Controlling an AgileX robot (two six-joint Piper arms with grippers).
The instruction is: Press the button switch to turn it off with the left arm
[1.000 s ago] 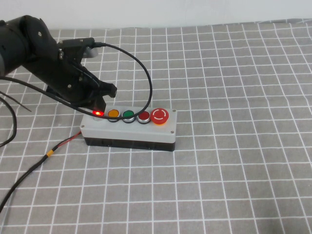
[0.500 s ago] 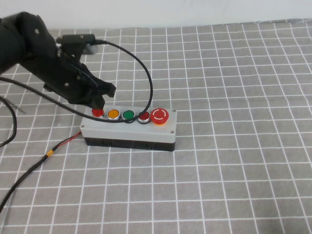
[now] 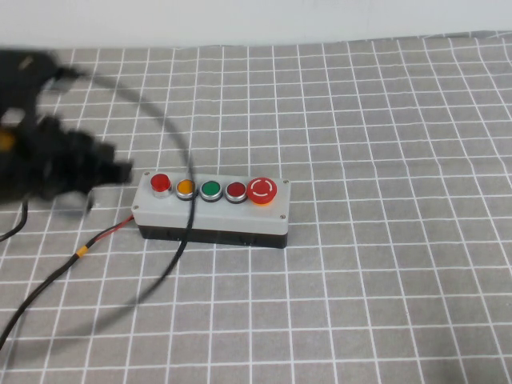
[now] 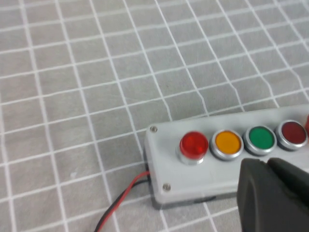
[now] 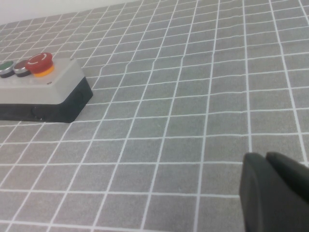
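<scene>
The button switch [image 3: 212, 210] is a long grey box on a black base, near the middle of the checked cloth. Its row runs red button [image 3: 160, 183], orange, green, dark red, then the larger red mushroom button [image 3: 262, 190]. The red button shows no glow. My left gripper [image 3: 118, 170] is blurred, to the left of the switch and clear of it. In the left wrist view the left gripper [image 4: 270, 191] is shut and empty, with the switch [image 4: 169, 164] and red button [image 4: 193, 144] beyond it. My right gripper [image 5: 273, 193] is shut and empty over the bare cloth, out of the high view.
A red-black wire [image 3: 112, 232] with a yellow tag [image 3: 80, 253] runs from the switch's left end toward the front left. A blurred black arm cable [image 3: 172, 256] sweeps across the front of the switch. The right wrist view shows the switch's mushroom end [image 5: 39, 60].
My left gripper has pulled away from the red button, to the left and back. The red button was lit one second ago and is dark now.
</scene>
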